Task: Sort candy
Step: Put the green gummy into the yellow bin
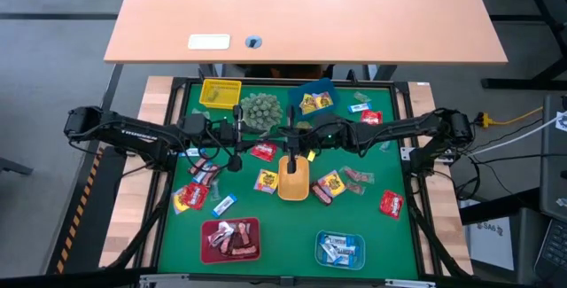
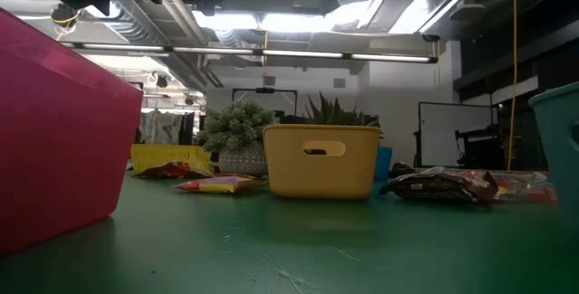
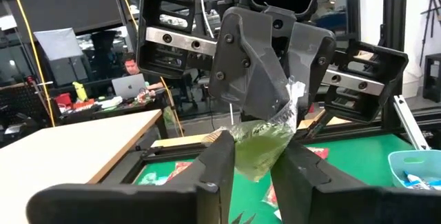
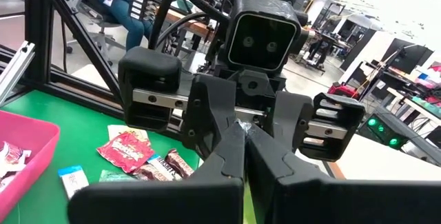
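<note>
Left wrist view: both fingers (image 3: 256,160) pinch pale green candy (image 3: 265,140).

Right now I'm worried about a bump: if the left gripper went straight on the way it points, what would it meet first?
The pale green candy right ahead of the left gripper, pinched by the right gripper, which faces it just behind. The gap looks tiny, though depth is unclear.

A spiky green plant ball (image 1: 260,111) sits at the far middle of the green desk (image 1: 292,235). Coloured trays surround it: yellow (image 1: 220,92) far left, blue (image 1: 315,93) far right, orange (image 1: 294,180) at centre, red (image 1: 231,240) near left, light blue (image 1: 340,249) near right.
</note>
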Action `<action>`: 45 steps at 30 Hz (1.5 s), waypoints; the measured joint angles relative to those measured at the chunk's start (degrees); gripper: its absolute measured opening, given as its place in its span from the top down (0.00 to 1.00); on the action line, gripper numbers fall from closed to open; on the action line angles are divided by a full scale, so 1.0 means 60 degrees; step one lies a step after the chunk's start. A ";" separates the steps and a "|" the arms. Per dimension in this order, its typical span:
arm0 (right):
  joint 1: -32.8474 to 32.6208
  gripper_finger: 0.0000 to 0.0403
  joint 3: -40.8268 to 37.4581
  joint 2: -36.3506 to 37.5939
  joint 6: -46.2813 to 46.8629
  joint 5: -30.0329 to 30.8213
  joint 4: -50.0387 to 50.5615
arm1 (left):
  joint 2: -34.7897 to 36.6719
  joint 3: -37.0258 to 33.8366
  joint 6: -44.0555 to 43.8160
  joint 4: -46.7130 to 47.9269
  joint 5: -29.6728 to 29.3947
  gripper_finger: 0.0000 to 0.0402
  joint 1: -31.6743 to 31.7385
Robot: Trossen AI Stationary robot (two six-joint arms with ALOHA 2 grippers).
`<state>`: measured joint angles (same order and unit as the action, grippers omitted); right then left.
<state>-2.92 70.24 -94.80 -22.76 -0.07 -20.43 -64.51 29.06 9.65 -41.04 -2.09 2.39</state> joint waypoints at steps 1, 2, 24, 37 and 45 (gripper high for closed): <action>0.0000 0.99 0.0000 0.0000 0.0003 0.0002 0.0000 | 0.0000 0.0000 0.0000 0.0000 0.0000 0.82 0.0000; 0.0000 0.99 0.0000 0.0000 0.0000 0.0002 0.0000 | 0.0000 0.0000 0.0000 0.0000 -0.0003 0.82 0.0000; -0.0026 0.60 0.0000 0.0007 0.0000 0.0331 0.0004 | 0.0000 0.0004 -0.0029 0.0004 -0.0173 0.83 0.0011; -0.0022 0.58 -0.0007 0.0924 0.0000 0.0529 0.0998 | -0.0004 0.0004 -0.0025 0.0041 -0.0870 0.83 0.0017; -0.0022 0.58 0.0000 0.2216 0.0647 0.0940 0.4358 | -0.0004 0.0009 -0.0015 0.0996 -0.3196 0.83 0.0499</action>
<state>-3.05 70.24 -81.51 -18.88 5.56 5.72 -64.53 29.11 9.56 -35.06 -21.26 5.39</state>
